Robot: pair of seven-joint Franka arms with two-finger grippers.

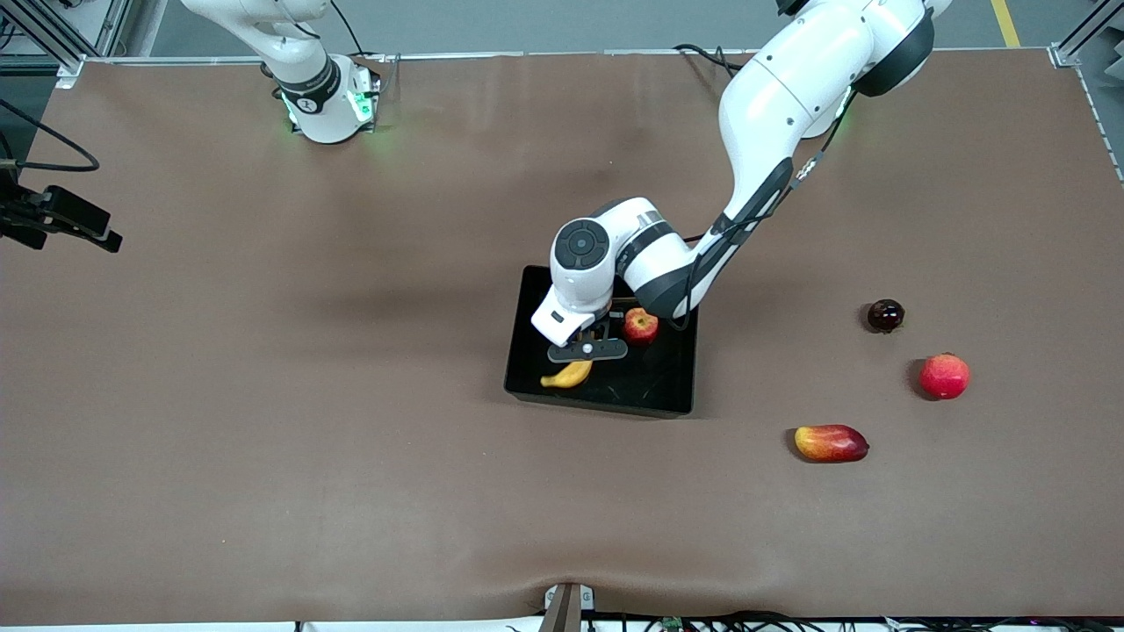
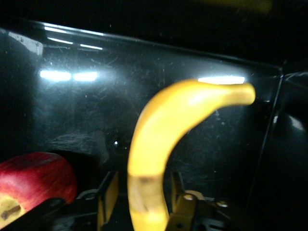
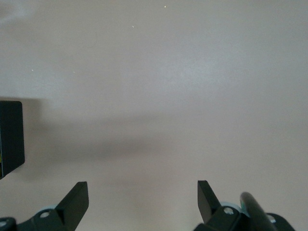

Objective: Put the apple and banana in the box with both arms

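The black box (image 1: 606,405) sits mid-table. The apple (image 1: 640,326) lies in it, at the side toward the robots. The banana (image 1: 568,376) lies in the box toward the right arm's end. My left gripper (image 1: 587,355) is down in the box over the banana. In the left wrist view the banana (image 2: 163,130) runs between the fingers (image 2: 108,195) with a small gap on each side, so the gripper (image 2: 143,199) is open. The apple (image 2: 33,178) shows beside it on the box floor (image 2: 72,106). My right gripper (image 3: 143,192) is open and empty above bare table; the box corner (image 3: 9,137) shows at the edge.
Toward the left arm's end lie a red-yellow mango (image 1: 831,443), a red-pink round fruit (image 1: 944,376) and a small dark fruit (image 1: 885,315). A black device (image 1: 61,219) juts in at the right arm's end. The right arm's base (image 1: 325,96) stands at the top.
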